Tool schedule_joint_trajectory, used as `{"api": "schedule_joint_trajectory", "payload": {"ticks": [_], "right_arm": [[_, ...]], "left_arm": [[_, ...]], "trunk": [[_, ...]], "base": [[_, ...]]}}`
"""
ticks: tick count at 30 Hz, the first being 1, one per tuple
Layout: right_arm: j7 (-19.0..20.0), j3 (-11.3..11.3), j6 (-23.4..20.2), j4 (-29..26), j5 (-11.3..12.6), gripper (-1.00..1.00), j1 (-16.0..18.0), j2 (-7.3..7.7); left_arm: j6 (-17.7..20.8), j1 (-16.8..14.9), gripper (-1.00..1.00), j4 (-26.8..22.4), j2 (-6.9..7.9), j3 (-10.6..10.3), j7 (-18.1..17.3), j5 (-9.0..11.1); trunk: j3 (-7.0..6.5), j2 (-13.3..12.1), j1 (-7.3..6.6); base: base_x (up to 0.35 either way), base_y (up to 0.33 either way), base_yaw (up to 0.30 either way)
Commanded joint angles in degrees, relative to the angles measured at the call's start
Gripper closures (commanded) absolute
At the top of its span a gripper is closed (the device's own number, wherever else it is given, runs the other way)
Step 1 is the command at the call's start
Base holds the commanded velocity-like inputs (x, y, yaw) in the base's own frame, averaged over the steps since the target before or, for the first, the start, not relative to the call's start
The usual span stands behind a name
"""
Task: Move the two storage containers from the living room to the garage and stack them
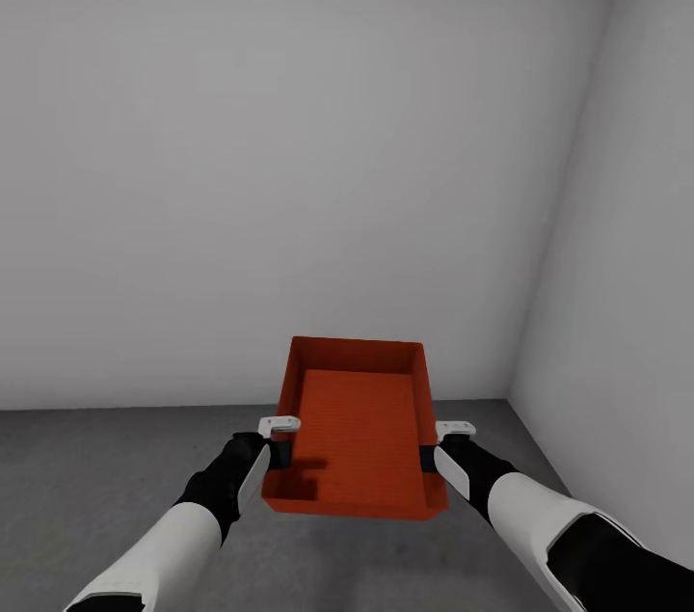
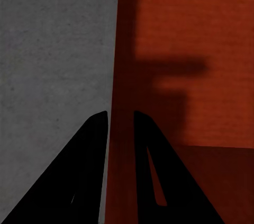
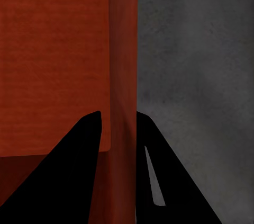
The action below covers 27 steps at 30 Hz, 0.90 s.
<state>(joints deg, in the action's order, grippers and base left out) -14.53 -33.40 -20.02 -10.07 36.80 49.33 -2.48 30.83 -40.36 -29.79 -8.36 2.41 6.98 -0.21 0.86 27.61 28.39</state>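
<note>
A: Container (image 1: 359, 429), orange-red, held up between both arms over the grey concrete floor (image 1: 87, 467), near the far white wall (image 1: 289, 159). Inside?

B: Bare ribbed bottom, just shadow. Left claw (image 2: 120, 115) pinches the left wall; right claw (image 3: 118, 114) is clamped on the right wall.

matt ribbed container (image 1: 359, 429); mottled concrete floor (image 1: 96, 467)

Plain grey-white back wall (image 1: 289, 159) meets plain grey-white side wall (image 1: 627, 207) at a vertical corner, upper right.
</note>
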Motion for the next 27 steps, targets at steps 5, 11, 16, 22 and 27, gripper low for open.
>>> {"api": "schedule_joint_trajectory", "payload": {"ticks": [5, 11, 16, 22, 27], "right_arm": [[-0.33, -2.81, -0.15, -0.12, 2.04, 1.0, -0.02, 0.02], [-0.33, -2.81, -0.18, -0.12, 2.04, 1.0, -0.02, 0.02], [-0.33, -2.81, -0.19, -0.12, 2.04, 1.0, -0.02, 0.02], [-0.33, -2.81, -0.19, -0.12, 2.04, 1.0, -0.02, 0.02], [-0.33, -2.81, -0.19, -0.12, 2.04, 1.0, -0.02, 0.02]], "left_arm": [[0.52, -0.07, 1.0, -0.81, 0.01, 0.73, 4.0, -2.16], [0.54, -0.07, 1.0, -0.8, 0.01, 0.7, 4.0, -2.16], [0.54, -0.07, 1.0, -0.8, 0.01, 0.67, 4.0, -2.16], [0.53, -0.07, 1.0, -0.8, 0.01, 0.67, 4.0, -2.16], [0.54, -0.07, 1.0, -0.8, 0.01, 0.67, 4.0, -2.16]], "trunk": [[1.0, 2.12, 1.13], [2.08, 4.53, 2.45], [3.02, 6.54, 3.55], [4.55, 8.94, 4.86], [5.9, 10.95, 5.96]], "base": [[0.0, 0.0, 0.0], [0.0, 0.0, 0.0], [0.0, 0.0, 0.0], [0.0, 0.0, 0.0], [0.0, 0.0, 0.0]]}}
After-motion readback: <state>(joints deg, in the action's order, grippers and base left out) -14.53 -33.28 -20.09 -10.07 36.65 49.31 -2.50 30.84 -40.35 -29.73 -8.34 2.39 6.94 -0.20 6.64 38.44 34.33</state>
